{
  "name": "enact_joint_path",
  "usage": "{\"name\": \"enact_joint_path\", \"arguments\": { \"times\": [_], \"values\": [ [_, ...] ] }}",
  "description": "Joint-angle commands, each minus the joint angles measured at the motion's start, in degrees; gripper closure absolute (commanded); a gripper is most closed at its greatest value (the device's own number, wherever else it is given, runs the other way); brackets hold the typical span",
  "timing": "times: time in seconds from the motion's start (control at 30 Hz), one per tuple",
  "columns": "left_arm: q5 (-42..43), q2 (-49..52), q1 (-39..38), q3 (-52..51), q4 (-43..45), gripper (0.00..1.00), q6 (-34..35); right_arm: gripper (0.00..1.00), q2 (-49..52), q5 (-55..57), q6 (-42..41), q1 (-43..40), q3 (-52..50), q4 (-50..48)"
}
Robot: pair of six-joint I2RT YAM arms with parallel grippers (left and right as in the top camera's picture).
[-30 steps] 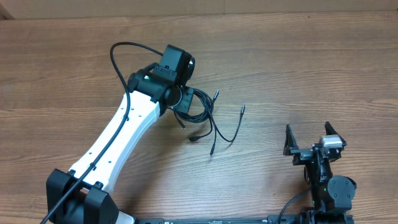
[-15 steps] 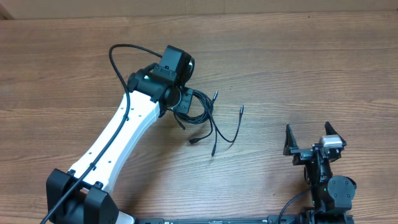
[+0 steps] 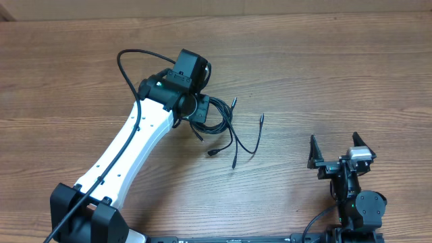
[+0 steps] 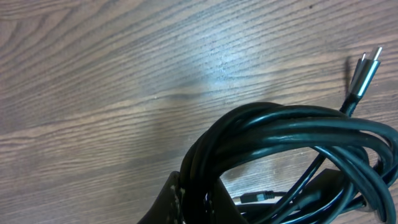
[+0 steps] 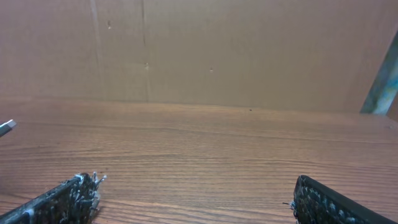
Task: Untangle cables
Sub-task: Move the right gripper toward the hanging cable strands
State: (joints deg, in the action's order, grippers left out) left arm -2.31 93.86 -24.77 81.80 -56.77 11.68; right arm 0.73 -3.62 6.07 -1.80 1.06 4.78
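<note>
The cables (image 3: 219, 125) are a tangled bundle of thin black cords held up above the wooden table, right of centre-left, with loose plug ends trailing toward the lower right. My left gripper (image 3: 202, 111) sits at the bundle's left side and is shut on it. In the left wrist view the cables (image 4: 292, 134) loop thickly across the frame, pinched between the gripper's (image 4: 208, 202) dark fingers at the bottom, and a silver plug (image 4: 365, 70) sticks up at the right. My right gripper (image 3: 334, 150) rests apart near the lower right, open and holding nothing. Only its two fingertips (image 5: 68, 196) show in its own view.
A thick black wire (image 3: 131, 67) arches off the left arm above the white link (image 3: 128, 155). Bare wooden tabletop (image 3: 324, 74) lies all around, and a brown cardboard wall (image 5: 199, 50) stands behind the table in the right wrist view.
The loose plug ends of the cables have shifted slightly toward the lower right. The right arm has not moved.
</note>
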Motion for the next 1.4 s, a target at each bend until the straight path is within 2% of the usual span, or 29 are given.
{"name": "enact_joint_path", "arguments": {
  "times": [0.0,0.23,0.33,0.37,0.4,0.43,0.57,0.7,0.77,0.83,0.87,0.93,1.03,1.2,1.33,1.37],
  "values": [
    [0.87,-0.26,-0.02,0.72,1.46,0.96,0.83,0.00,-0.44,0.07,0.22,-0.15,-0.59,-0.17],
    [2.16,-0.26,-0.02,0.72,0.46,0.96,6.34,0.00,-0.44,-0.39,0.17,-0.15,-0.59,-0.31],
    [4.81,-0.26,-0.02,0.72,0.48,0.96,6.60,0.00,-0.44,-4.42,-5.40,-0.15,-0.59,-0.63],
    [5.33,-0.26,-0.02,0.72,0.55,0.96,6.60,0.00,-0.44,-5.55,-9.64,-0.15,-0.59,-0.63],
    [5.73,-0.26,-0.02,0.72,0.50,0.96,6.60,0.00,-0.44,-6.69,-21.79,-0.15,-0.59,-0.81],
    [5.81,-0.26,-0.02,0.72,0.48,0.96,6.60,0.00,-0.44,-7.28,-30.29,-0.13,-0.59,-0.81],
    [6.78,-0.26,-0.02,0.72,0.44,0.96,6.58,0.00,-0.44,-15.54,-56.87,-0.15,-0.59,-1.51],
    [6.84,-0.26,-0.02,0.72,0.20,0.96,6.58,0.00,-0.44,-28.65,-76.02,-0.15,-0.59,-1.92],
    [6.86,-0.26,-0.02,0.72,-0.09,0.95,6.58,0.00,-0.44,-35.08,-83.30,-0.15,-0.59,-1.86],
    [6.84,-0.26,-0.02,0.72,-0.26,0.96,6.54,0.00,-0.44,-36.22,-89.11,-0.15,-0.59,-2.10],
    [6.86,-0.26,-0.02,0.72,-0.26,0.96,6.56,0.00,-0.44,-36.79,-90.55,-0.15,-0.59,-1.84],
    [6.84,-0.26,-0.02,0.72,-0.26,0.96,6.54,0.00,-0.44,-36.00,-87.89,-0.15,-0.59,-1.99],
    [6.86,-0.26,-0.02,0.72,-0.39,0.96,6.56,0.00,-0.44,-37.03,-73.50,-0.15,-0.57,-2.82],
    [6.84,-0.26,-0.02,0.72,-0.39,0.96,6.54,0.01,-0.39,-35.28,-71.67,-0.20,1.03,-0.59],
    [6.84,-0.26,-0.02,0.72,-0.39,0.96,6.54,0.01,1.01,-30.14,-66.93,-0.20,7.10,8.31],
    [6.84,-0.26,-0.02,0.72,-0.39,0.96,6.54,0.01,2.89,-26.77,-63.41,-0.20,11.19,15.96]
  ]
}}
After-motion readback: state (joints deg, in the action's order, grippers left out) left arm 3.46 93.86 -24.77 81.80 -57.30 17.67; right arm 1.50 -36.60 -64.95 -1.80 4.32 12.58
